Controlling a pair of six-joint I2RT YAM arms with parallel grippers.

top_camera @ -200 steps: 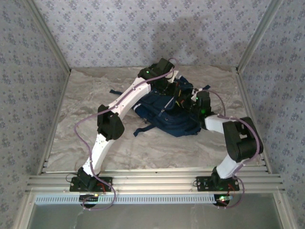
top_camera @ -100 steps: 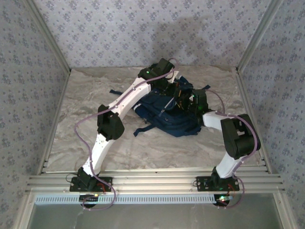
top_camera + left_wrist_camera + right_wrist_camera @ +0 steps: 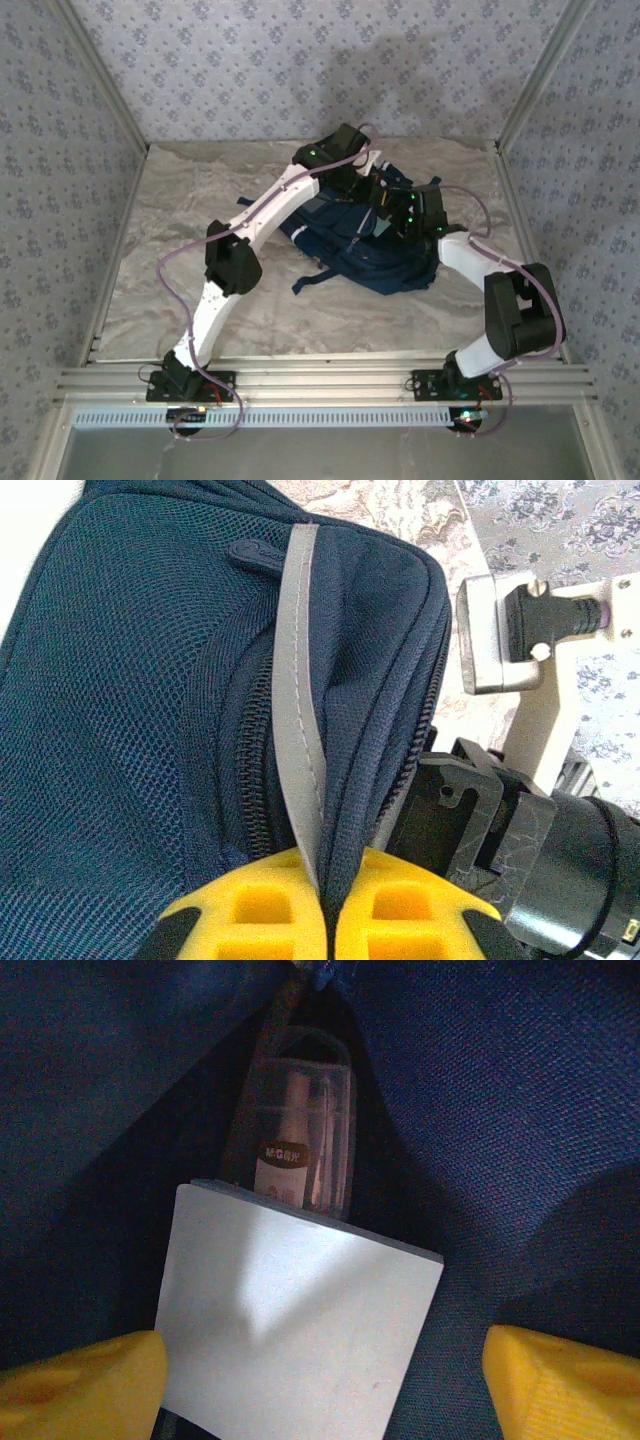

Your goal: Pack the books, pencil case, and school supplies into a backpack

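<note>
The navy backpack lies mid-table with its top toward the far side. My left gripper is shut on the backpack's rim, pinching the fabric beside a grey stripe. My right gripper is open inside the backpack's mouth, its yellow fingertips wide apart. Between them, on the dark lining, lies the light-blue square pad; the right finger stands clear of it. Just beyond the pad lies the translucent pencil case, with pens showing through. The books are hidden.
The marbled table is walled by patterned panels on three sides. A dark strap trails from the backpack toward the near edge. The right arm's wrist sits close beside the left gripper.
My right gripper has opened and let go of the pad, and its arm has drawn back a little to the right. The backpack has shifted slightly right. The left gripper keeps its grip.
</note>
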